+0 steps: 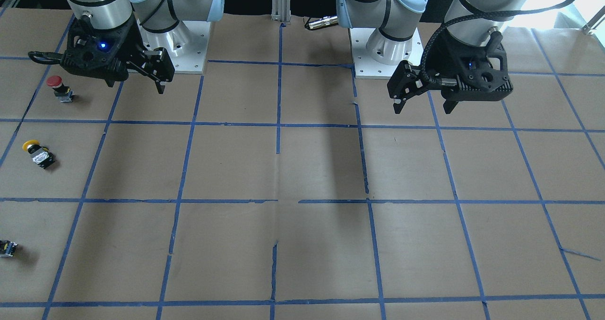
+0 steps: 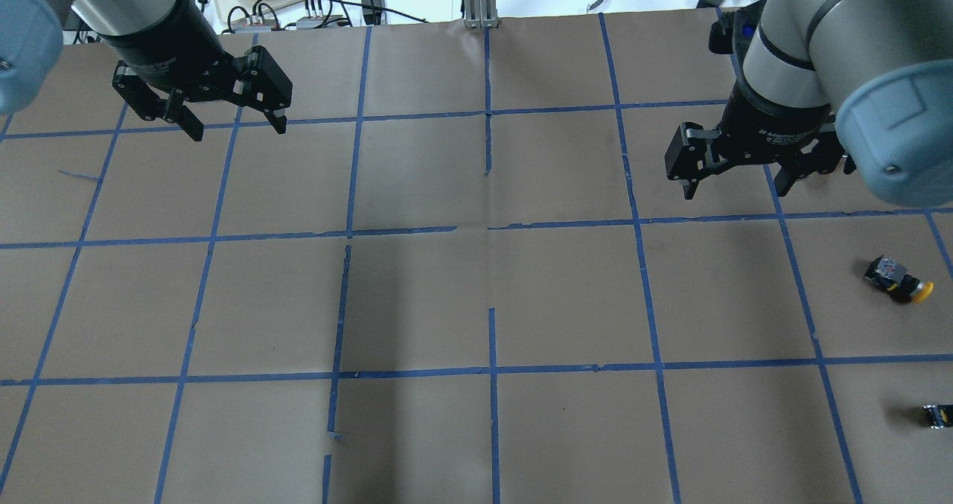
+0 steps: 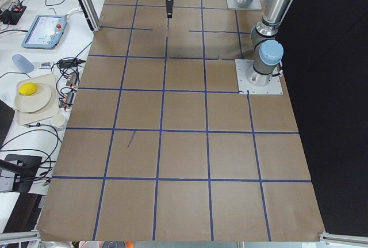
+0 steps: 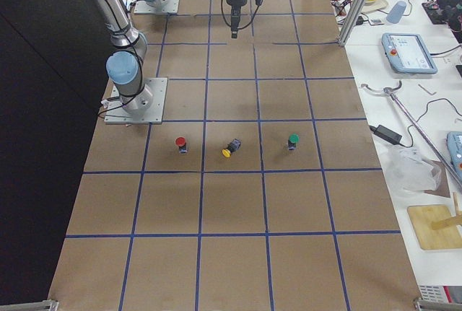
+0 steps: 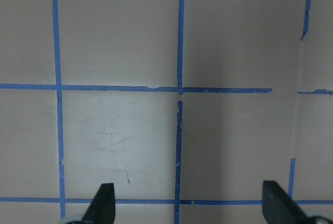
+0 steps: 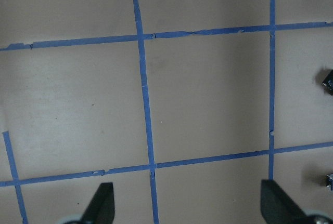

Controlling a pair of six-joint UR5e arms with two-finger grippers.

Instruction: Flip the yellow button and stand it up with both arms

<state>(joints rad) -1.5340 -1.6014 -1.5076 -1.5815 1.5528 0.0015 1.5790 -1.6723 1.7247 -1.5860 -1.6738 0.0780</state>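
Note:
The yellow button [image 1: 38,153] lies on its side on the brown paper, near the table's end on my right side. It also shows in the overhead view [image 2: 899,279] and the right side view [image 4: 229,149]. My right gripper [image 1: 151,74] [image 2: 735,190] hangs open and empty above the table, well apart from the button. My left gripper [image 1: 423,107] [image 2: 240,132] hangs open and empty over the other half. Each wrist view shows two spread fingertips over bare paper, the left gripper [image 5: 190,206] and the right gripper [image 6: 187,206].
A red-capped button [image 1: 59,87] stands between the yellow one and the right arm's base [image 1: 184,50]. A small black switch part [image 1: 8,248] [image 2: 936,415] lies at the view's edge. A green-capped button [image 4: 292,141] stands in the same row. Blue tape lines grid the paper.

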